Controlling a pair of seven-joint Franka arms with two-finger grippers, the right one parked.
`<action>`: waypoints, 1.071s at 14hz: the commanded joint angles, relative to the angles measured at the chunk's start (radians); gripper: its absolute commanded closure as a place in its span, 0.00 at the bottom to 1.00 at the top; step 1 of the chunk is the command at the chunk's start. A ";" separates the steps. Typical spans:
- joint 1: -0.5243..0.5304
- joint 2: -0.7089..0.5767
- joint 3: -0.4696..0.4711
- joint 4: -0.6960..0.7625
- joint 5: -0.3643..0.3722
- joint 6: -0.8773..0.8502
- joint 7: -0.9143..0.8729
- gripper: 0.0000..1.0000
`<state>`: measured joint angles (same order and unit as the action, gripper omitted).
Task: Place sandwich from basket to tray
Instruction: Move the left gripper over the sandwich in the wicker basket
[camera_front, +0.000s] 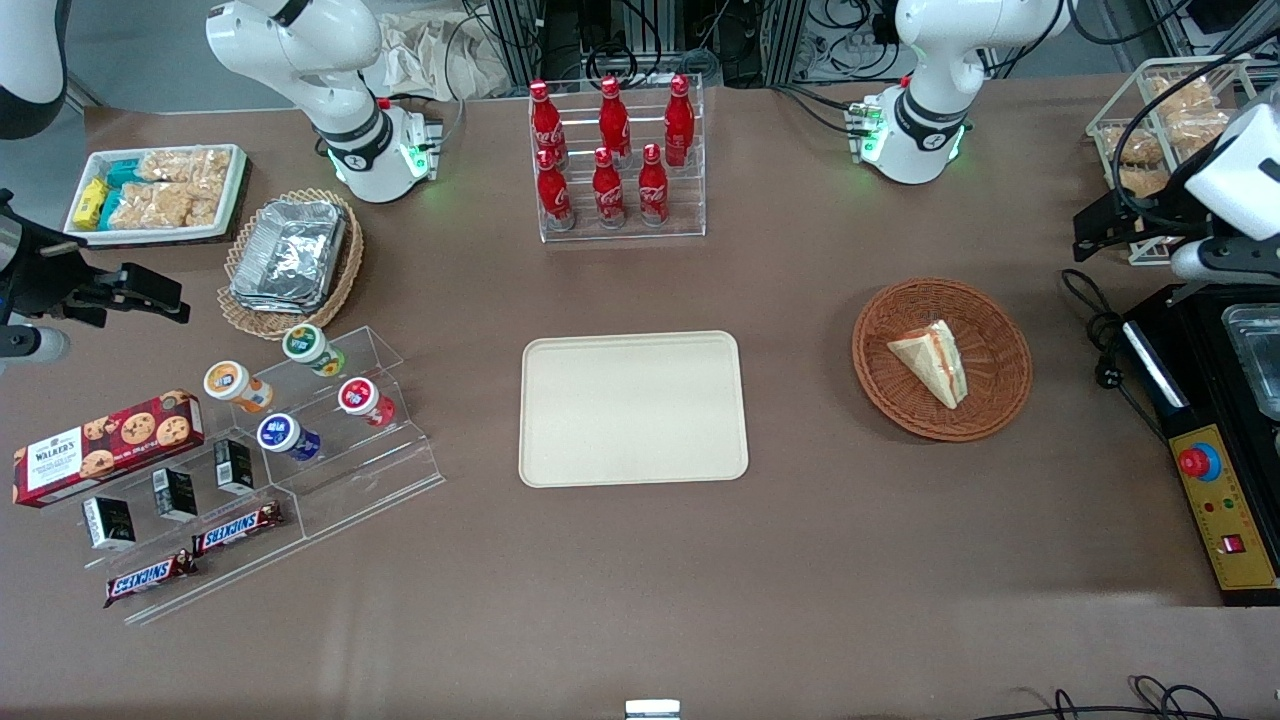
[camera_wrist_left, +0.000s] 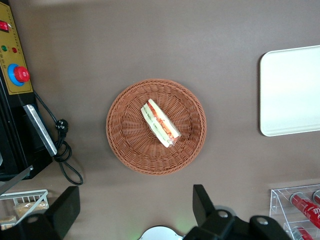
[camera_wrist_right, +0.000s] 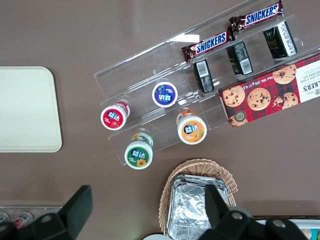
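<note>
Item: sandwich (camera_front: 933, 361). We find it lying on its side in the basket (camera_front: 1000, 330), filling edge showing, touched by nothing. Item: basket. We log it on the brown table (camera_front: 640, 580), toward the working arm's end, well apart from the tray (camera_front: 633, 408). Item: tray. We note it bare at table centre, nearer the front camera than the bottle rack (camera_front: 620, 160). Item: gripper (camera_wrist_left: 135, 207). We see it held high above the basket, fingers (camera_wrist_left: 202, 202) spread wide, clasping nothing.

Brown table (camera_front: 640, 580) carries the tray (camera_front: 633, 408), the basket (camera_front: 985, 400), bottle rack (camera_front: 617, 160); pincer (camera_wrist_left: 135, 210) open above
</note>
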<state>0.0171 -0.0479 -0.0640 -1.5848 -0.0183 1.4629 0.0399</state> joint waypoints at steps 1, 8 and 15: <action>-0.005 0.013 0.015 0.025 0.000 -0.009 0.005 0.00; -0.037 -0.015 0.003 -0.165 0.004 0.094 -0.720 0.00; -0.039 -0.158 -0.034 -0.737 0.001 0.669 -0.954 0.00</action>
<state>-0.0174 -0.1358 -0.0896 -2.1792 -0.0176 2.0266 -0.8839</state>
